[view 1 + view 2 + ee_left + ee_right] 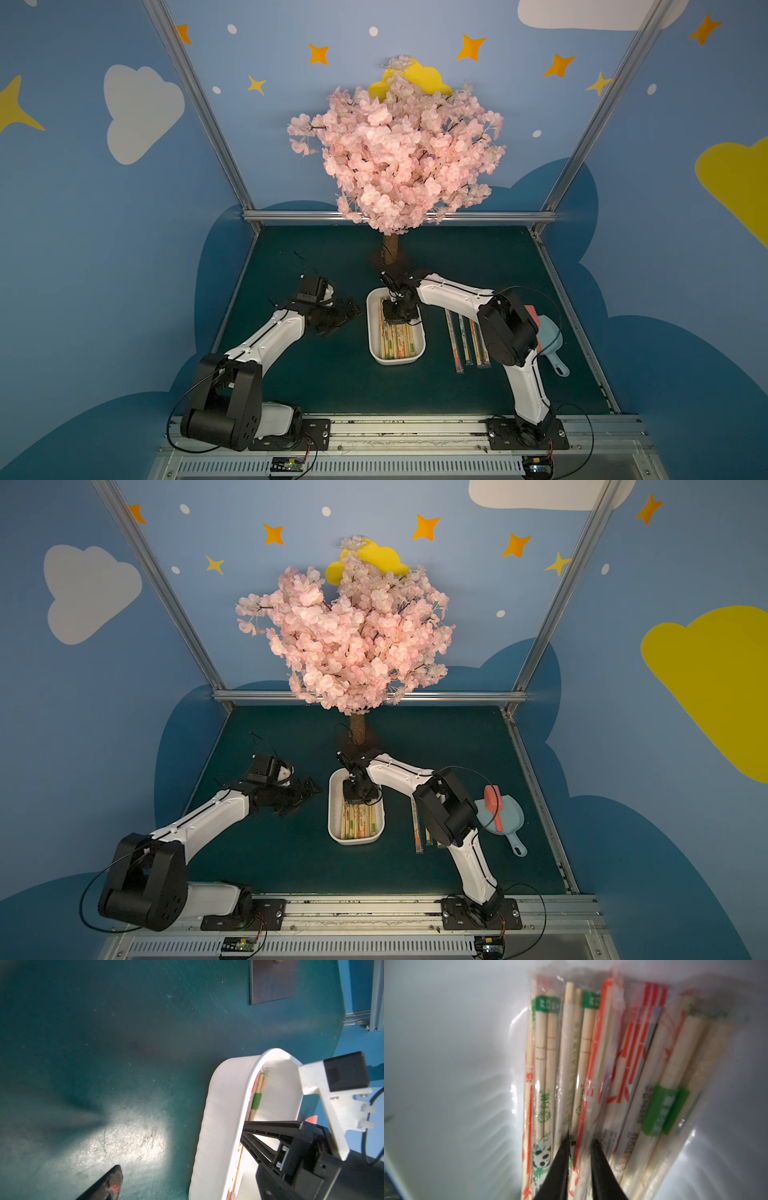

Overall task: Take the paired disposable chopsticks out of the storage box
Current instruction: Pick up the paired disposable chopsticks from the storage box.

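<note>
Right gripper point(581, 1145) is nose-down in the pile. Its two black fingers point(560, 1167) sit narrow on either side of one orange-printed sleeve among the paired disposable chopsticks point(608, 1068). Honestly can't tell from the wrist view whether they're actually pinching it or just straddling it. The bundle lies flat in the white storage box point(398, 360), packed toward one long wall, with bare white floor on the other side. Prints are a mix of green labels, orange stripes and a little panda.

The box sits mid-mat in both top views, and the right arm reaches over its far end.

Left gripper point(345, 320) hangs over the green mat point(311, 374) just left of the box, fingers spread wide and holding nothing.

Right of the box, a few more sleeved pairs point(455, 345) lie side by side on the mat, partly hidden by the right arm. Beyond them is a light-blue dustpan point(505, 812) with a pink brush point(494, 808) in it. The cherry blossom tree point(399, 145) stands behind the box.
</note>
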Action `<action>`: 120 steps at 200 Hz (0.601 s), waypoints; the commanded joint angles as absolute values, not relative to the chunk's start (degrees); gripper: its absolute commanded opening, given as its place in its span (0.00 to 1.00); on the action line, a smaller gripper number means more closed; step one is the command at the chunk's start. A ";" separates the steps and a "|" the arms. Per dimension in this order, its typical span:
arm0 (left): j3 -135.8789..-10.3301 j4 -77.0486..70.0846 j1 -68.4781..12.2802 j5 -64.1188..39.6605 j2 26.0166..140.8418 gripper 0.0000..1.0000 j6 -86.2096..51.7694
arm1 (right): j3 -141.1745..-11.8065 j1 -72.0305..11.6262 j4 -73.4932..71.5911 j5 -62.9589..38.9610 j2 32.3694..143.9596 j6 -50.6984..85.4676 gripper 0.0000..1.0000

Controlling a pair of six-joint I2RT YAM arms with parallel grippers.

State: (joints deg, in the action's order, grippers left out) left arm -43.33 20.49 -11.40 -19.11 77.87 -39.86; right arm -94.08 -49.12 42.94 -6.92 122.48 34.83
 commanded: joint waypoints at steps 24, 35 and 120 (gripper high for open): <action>-42.32 20.76 -11.14 -19.94 76.53 1.00 -39.29 | -94.16 -49.22 44.39 -7.16 121.93 34.63 0.13; -42.25 20.74 -11.11 -19.95 76.43 1.00 -39.37 | -93.93 -49.22 44.34 -7.25 121.23 34.71 0.12; -42.25 19.95 -11.16 -20.40 76.08 1.00 -39.46 | -92.41 -49.13 44.43 -6.48 113.92 35.16 0.08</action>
State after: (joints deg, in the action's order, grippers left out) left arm -42.83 20.12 -11.35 -19.55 77.14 -39.88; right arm -92.71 -49.12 43.16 -7.03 117.95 34.76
